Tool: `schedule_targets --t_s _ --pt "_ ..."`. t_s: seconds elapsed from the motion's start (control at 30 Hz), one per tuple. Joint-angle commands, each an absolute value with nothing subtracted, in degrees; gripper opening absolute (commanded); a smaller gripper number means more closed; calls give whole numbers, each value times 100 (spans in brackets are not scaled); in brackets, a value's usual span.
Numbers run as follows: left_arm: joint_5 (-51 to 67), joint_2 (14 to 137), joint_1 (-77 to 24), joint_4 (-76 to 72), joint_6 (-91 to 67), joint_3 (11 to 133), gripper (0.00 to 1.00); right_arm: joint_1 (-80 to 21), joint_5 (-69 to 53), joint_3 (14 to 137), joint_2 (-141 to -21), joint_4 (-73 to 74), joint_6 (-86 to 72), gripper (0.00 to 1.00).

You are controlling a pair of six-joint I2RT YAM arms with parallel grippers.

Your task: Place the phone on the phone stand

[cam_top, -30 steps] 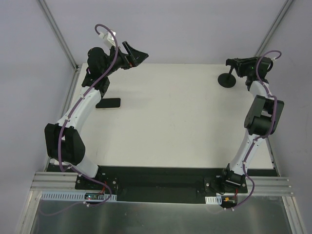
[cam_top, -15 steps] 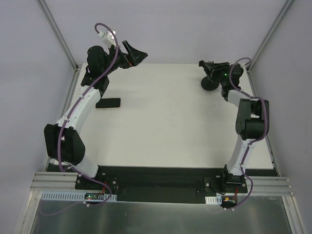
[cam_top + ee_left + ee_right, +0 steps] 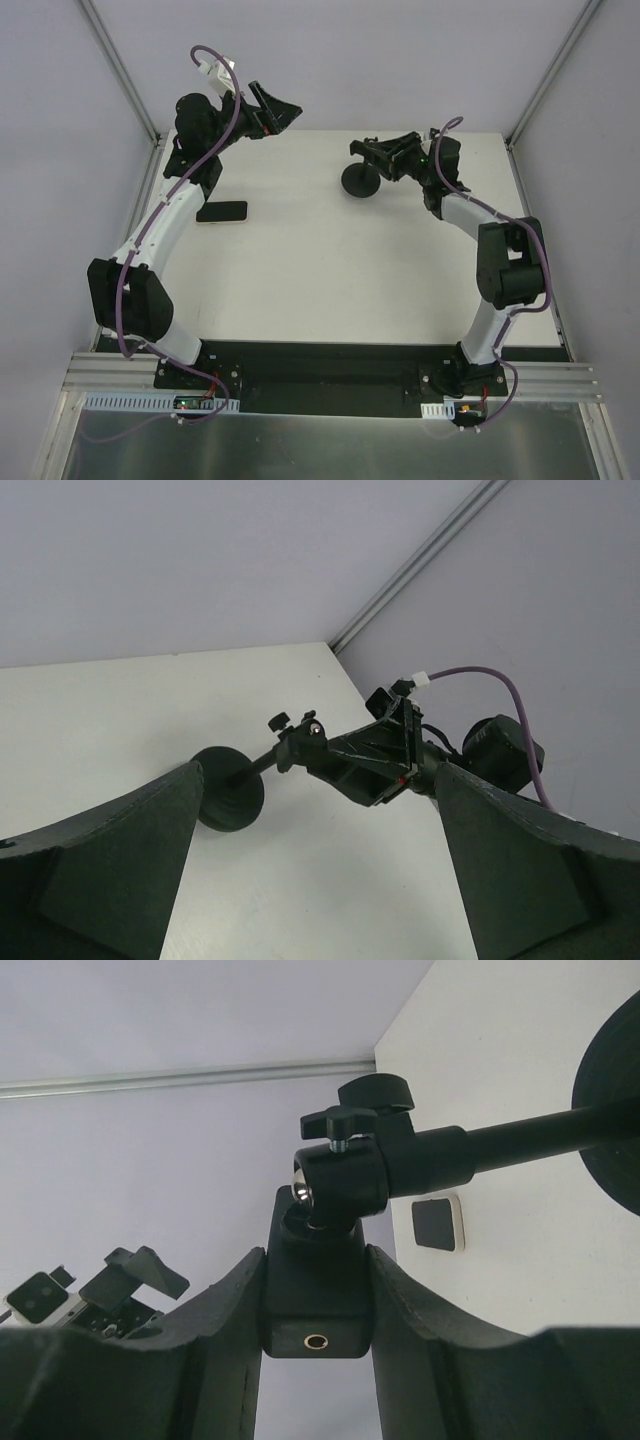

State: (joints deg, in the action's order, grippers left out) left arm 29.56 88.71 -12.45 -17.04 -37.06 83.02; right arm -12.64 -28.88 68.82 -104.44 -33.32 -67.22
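The phone lies flat, screen up, on the white table at the left, beside the left arm; it also shows small in the right wrist view. My right gripper is shut on the clamp head of the black phone stand and holds it tilted over the table's far middle, its stem slanting steeply down and its disc base low to the surface. My left gripper is open and empty, raised above the far left corner, well above the phone; its fingers frame the stand.
The white table has grey enclosure walls behind and at both sides, with metal corner posts. The left arm's links stand next to the phone. The black base rail runs along the near edge.
My right gripper has carried the phone stand from the far right corner leftward to the far middle of the table. The left arm and the phone have stayed put.
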Motion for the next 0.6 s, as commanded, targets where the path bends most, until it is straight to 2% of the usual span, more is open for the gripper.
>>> schedule_targets --t_s 0.0,0.57 --pt "3085 8710 -1301 -2013 -3691 8420 98 -1169 -3901 7304 -10730 -4340 -6881 1" --pt "3173 8842 -1327 -2083 -3736 8464 98 -1450 -4710 7637 -12075 -6582 -7664 1"
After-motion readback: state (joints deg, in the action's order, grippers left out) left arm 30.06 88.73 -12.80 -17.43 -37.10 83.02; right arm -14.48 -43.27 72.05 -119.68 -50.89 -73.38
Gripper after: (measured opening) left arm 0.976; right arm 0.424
